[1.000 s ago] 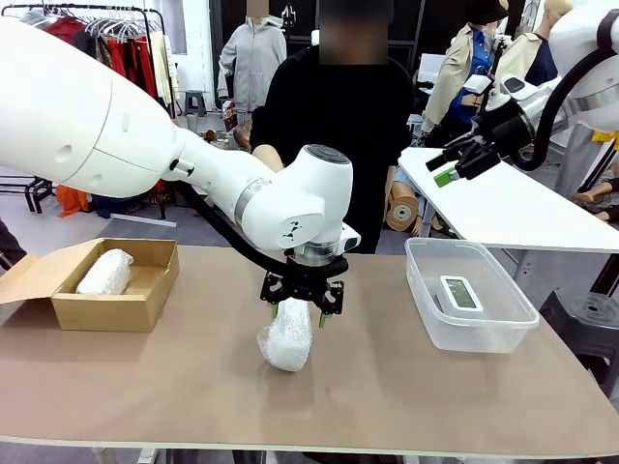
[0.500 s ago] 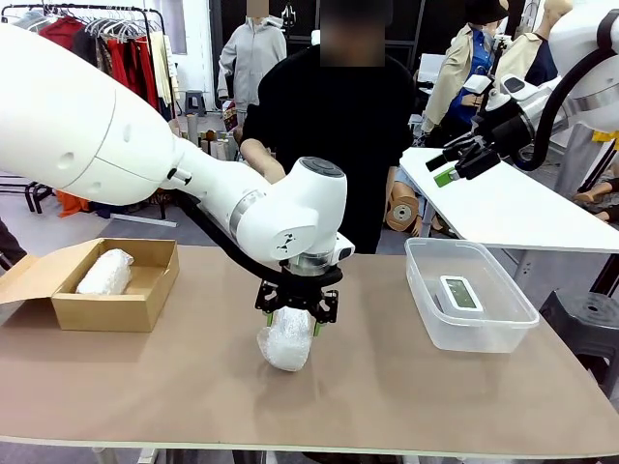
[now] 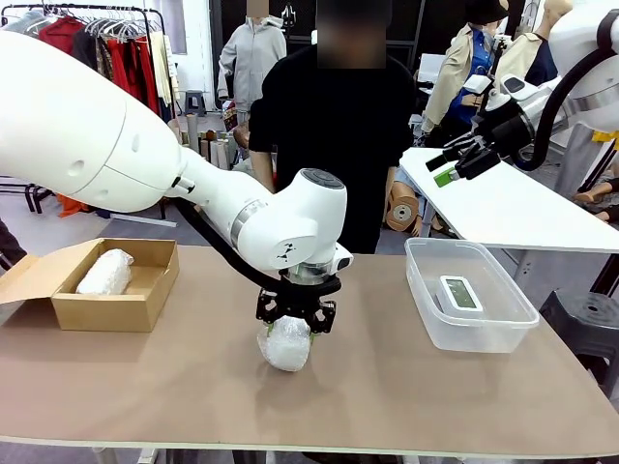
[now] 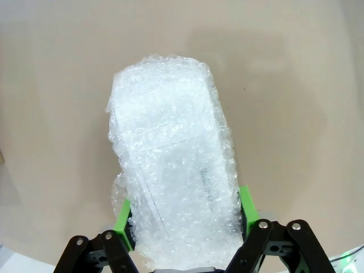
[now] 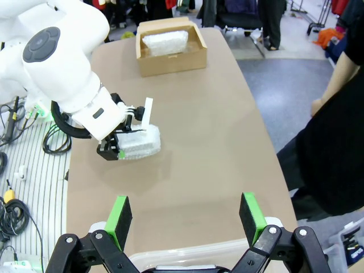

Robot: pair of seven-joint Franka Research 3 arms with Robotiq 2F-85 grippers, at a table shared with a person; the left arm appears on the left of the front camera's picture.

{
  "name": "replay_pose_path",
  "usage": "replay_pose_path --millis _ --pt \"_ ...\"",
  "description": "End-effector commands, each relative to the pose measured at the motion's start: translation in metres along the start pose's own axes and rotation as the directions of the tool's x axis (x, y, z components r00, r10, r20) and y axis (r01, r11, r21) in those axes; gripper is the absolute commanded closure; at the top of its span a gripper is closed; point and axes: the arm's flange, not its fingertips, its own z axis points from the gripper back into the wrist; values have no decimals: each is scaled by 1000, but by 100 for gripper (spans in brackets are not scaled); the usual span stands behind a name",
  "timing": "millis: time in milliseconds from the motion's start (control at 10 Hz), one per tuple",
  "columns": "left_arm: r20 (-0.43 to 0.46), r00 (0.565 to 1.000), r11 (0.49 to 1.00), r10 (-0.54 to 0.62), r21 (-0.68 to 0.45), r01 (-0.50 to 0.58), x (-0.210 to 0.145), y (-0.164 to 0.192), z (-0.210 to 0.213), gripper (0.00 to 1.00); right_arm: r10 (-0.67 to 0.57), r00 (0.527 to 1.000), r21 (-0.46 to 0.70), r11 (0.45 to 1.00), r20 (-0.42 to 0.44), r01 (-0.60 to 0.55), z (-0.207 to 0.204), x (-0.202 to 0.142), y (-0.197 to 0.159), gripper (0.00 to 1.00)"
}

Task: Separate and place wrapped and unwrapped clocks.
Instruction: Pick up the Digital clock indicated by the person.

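A wrapped clock point(image 3: 286, 343), an oblong bundle of crinkly white wrap, lies on the tan table near the middle. My left gripper point(image 3: 295, 324) reaches straight down over it. In the left wrist view the green pads point(image 4: 122, 219) press on both sides of the bundle point(image 4: 170, 165), which rests on the table. Another wrapped clock point(image 3: 104, 273) lies inside the cardboard box point(image 3: 106, 314) at the left. The unwrapped clock point(image 3: 460, 293), white with a grey-green screen, lies in the clear bin point(image 3: 474, 338) at the right. My right gripper point(image 3: 450, 169) hangs open high at the right, holding nothing.
A person point(image 3: 334, 135) in black stands at the table's far edge, behind the left arm. A white side table point(image 3: 503, 208) sits beyond the bin. In the right wrist view the box point(image 5: 170, 57) is far off and the left arm point(image 5: 68, 74) leans over the bundle point(image 5: 139, 145).
My left gripper has sunk lower over the wrapped clock and its fingers have drawn in against the wrap. The bundle lies as before. The right arm has not moved.
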Motion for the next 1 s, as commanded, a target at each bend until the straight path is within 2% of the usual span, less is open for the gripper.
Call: replay_pose_path --millis 0,200,300,500,700,900 --pt "25 1000 1000 1 25 -1 -4 3 0 57 1 1000 -2 1000 1 -1 1 1 1 0" --pt "26 1000 1000 6 17 -6 -4 4 3 96 1 1000 -2 1000 1 -1 1 1 1 0" --pt "37 999 1000 -4 2 4 -4 4 12 100 1 1000 -2 1000 1 -1 1 1 1 0" --pt "80 996 999 -37 -25 40 -2 7 50 100 1 1000 -2 1000 1 -1 1 1 1 0" --pt "133 987 995 -91 -29 96 6 15 104 100 1 1000 -2 1000 1 -1 1 1 1 0" --pt "127 975 973 -182 -123 198 15 23 163 100 1 1000 -2 1000 1 -1 1 1 1 0"
